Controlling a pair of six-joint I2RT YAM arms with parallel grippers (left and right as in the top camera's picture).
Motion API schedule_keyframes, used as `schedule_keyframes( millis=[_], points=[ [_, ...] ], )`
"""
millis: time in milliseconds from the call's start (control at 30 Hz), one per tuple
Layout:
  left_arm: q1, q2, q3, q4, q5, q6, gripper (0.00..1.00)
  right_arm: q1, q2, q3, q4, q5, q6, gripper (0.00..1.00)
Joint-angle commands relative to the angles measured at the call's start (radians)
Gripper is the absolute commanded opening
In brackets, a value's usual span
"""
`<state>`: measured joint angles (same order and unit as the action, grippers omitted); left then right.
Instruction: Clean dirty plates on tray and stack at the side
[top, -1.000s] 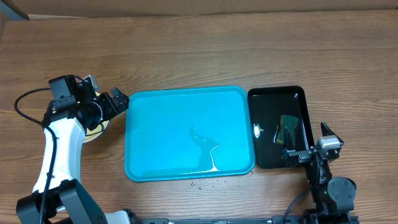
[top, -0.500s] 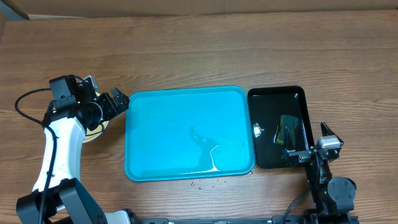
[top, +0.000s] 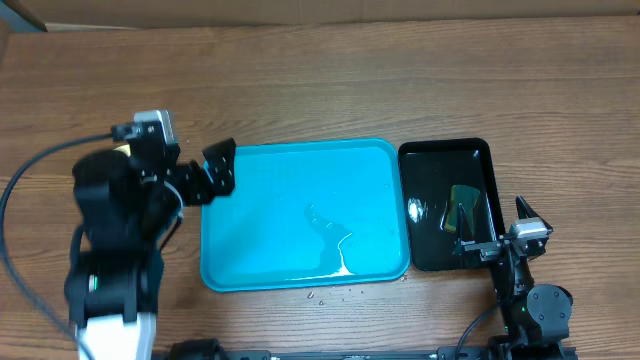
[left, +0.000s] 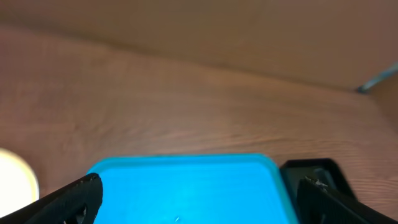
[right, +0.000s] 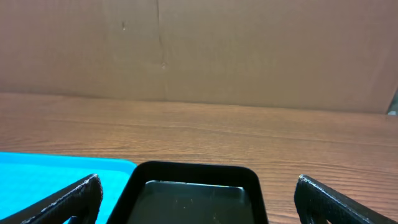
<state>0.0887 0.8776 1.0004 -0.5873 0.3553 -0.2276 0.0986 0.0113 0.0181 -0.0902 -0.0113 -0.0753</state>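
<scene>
The bench (top: 320, 80) carries the tray (top: 270, 210), long axis running left to right, with no plate on it. Only a thin wet streak (top: 335, 245) shows near its front edge. Touching its right end is a narrower black tray (top: 430, 170) holding one dark pad (top: 463, 207) (a sponge, I would guess, though the glare makes it hard to tell).

The plates (left: 13, 180) show only in the left wrist view, as a pale round edge on the bench just outside the tray's left end. Overhead, the left arm covers them, so I cannot tell how many there are or whether they are stacked.

The left tool (left: 198, 186) hangs over the tray's left rim, pointing toward the back of the bench. The plates therefore lie to its left and slightly behind it, and this arm is much the nearer to them. Its jaws are spread wide and hold nothing.

The right tool (right: 199, 193) hovers at the black tray's near end, jaws wide apart and empty.

A few crumbs (top: 335, 293) lie on the bench just in front of the tray. With the tray bare, the job looks nearly done.
</scene>
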Motion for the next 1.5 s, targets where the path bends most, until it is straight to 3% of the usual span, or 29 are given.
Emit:
schedule_keyframes(
  millis=[0,233,500,767,933,1267,1367,1467],
  points=[
    [-0.024,-0.129,-0.003,-0.001,0.000,0.026,1.00,-0.005,-0.008,-0.010,0.006,-0.002,-0.004,1.00],
    [-0.024,-0.314,-0.003,-0.048,0.000,0.026,1.00,-0.005,-0.008,-0.010,0.006,-0.002,-0.004,1.00],
    [-0.024,-0.452,-0.012,-0.246,-0.014,0.026,1.00,-0.005,-0.008,-0.010,0.006,-0.002,-0.004,1.00],
    [-0.028,-0.660,-0.234,-0.348,-0.016,0.026,1.00,-0.005,-0.008,-0.010,0.006,-0.002,-0.004,1.00],
    [-0.070,-0.746,-0.412,-0.094,-0.022,-0.008,0.99,-0.005,-0.008,-0.010,0.006,-0.002,-0.004,1.00],
    [-0.103,-0.800,-0.688,0.832,-0.099,-0.040,1.00,-0.005,-0.008,-0.010,0.006,-0.002,-0.004,1.00],
    [-0.103,-0.828,-0.769,0.987,-0.210,-0.042,1.00,-0.005,-0.008,-0.010,0.006,-0.002,-0.004,1.00],
    [-0.103,-0.856,-0.812,0.996,-0.269,-0.042,1.00,-0.005,-0.008,-0.010,0.006,-0.002,-0.004,1.00]
  ],
)
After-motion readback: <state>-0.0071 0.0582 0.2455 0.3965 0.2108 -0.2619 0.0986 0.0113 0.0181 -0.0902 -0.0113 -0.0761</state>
